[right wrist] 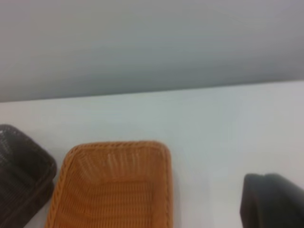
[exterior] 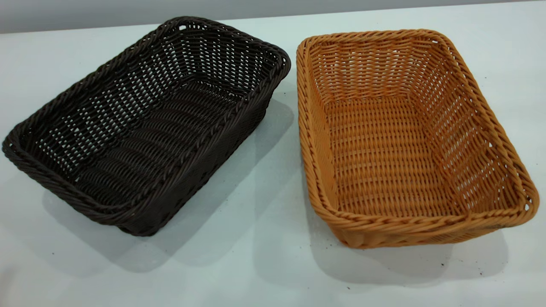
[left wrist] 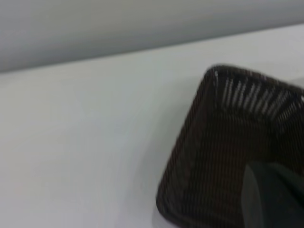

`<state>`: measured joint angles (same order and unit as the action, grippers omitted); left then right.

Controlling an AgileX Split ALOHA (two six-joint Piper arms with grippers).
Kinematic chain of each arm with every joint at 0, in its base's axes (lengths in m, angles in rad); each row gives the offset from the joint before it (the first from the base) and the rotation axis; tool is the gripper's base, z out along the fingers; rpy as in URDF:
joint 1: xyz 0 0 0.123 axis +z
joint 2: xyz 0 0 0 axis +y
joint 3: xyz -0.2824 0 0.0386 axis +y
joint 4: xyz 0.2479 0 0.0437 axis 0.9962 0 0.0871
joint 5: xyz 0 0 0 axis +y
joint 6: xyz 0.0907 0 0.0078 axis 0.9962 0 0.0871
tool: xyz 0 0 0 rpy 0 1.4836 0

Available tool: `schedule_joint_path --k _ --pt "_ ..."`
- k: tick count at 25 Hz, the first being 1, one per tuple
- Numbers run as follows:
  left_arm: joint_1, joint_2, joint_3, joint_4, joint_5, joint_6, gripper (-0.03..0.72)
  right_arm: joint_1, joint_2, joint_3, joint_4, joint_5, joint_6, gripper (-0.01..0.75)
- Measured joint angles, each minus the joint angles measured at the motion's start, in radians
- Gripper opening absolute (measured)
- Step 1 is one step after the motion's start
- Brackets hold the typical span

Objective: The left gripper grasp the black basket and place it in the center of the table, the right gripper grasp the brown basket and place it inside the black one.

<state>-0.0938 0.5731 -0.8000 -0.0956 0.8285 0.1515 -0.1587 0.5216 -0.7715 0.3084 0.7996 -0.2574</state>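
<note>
Two baskets are seen side by side on the white tabletop [exterior: 264,264], both upright and empty. The black basket [exterior: 145,128] is set on the left, turned at an angle so that one far corner is brought close to the brown basket [exterior: 409,140] on the right; a narrow strip of bare tabletop is left between them, and no contact between the rims can be made out. Small dark specks are scattered on the tabletop in front of the brown basket.

Neither arm is shown in the exterior view. In the left wrist view a dark part of the left end effector [left wrist: 273,197] is seen at the edge, above the black basket [left wrist: 223,156]; whether it is open or closed cannot be told, and nothing is seen in its hold. In the right wrist view a dark part of the right end effector [right wrist: 273,202] is seen beside the brown basket [right wrist: 114,190], apart from it; its opening cannot be told either.
</note>
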Motion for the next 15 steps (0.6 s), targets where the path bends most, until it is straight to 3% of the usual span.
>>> schedule_joint_path --k 9,15 --pt "0.0 0.131 -0.047 -0.004 -0.059 0.003 -0.001 0.0 0.094 -0.016 0.024 -0.024 -0.008 0.014" --pt "0.0 0.13 -0.047 -0.004 -0.056 -0.005 0.011 0.0 0.094 -0.015 0.024 -0.024 0.0 0.168"
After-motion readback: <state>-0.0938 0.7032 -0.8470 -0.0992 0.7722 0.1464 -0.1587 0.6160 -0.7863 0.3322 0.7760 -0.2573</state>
